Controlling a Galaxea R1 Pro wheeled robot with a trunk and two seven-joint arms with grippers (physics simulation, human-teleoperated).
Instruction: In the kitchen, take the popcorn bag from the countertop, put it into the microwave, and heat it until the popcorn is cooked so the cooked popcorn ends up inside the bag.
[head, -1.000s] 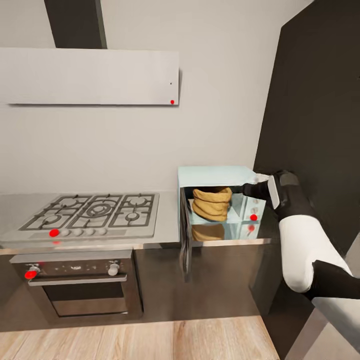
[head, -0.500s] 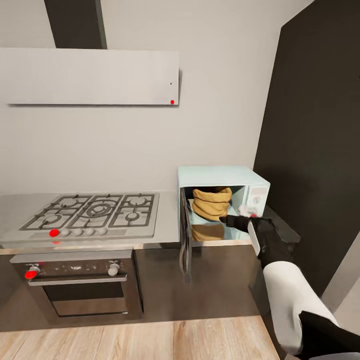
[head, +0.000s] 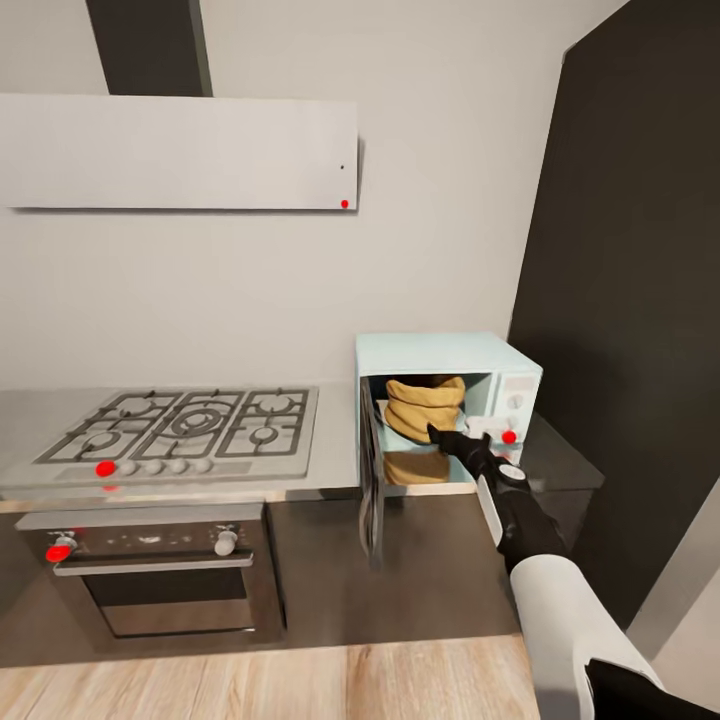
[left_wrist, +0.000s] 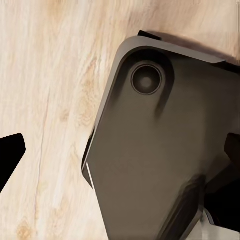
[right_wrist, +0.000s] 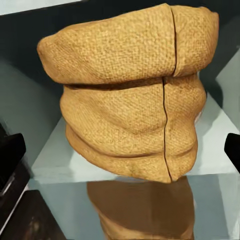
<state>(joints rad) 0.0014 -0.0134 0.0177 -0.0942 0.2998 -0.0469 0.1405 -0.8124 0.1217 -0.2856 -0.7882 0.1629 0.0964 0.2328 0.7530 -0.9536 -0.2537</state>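
Observation:
The pale-blue microwave (head: 440, 352) stands on the countertop (head: 338, 455) with its door (head: 371, 480) swung open toward me. The tan popcorn bag (head: 424, 405) stands upright inside the cavity, and in the right wrist view the popcorn bag (right_wrist: 135, 95) looms close on the glossy cavity floor. My right gripper (head: 447, 438) is open just in front of the cavity, pointing at the bag, with nothing between its fingers. The popcorn is hidden inside the bag. My left gripper (left_wrist: 121, 150) is open, hanging over the wooden floor and a dark part of my base.
A gas hob (head: 180, 425) lies left of the microwave, with a black oven (head: 160, 580) below and a white hood (head: 180, 150) above. A tall dark cabinet (head: 630, 300) rises close on the right. Red dots mark the knobs and the microwave panel (head: 510, 436).
My right arm has come down from the microwave's control panel and swung left to the front of the open cavity. The bag and the door have not moved.

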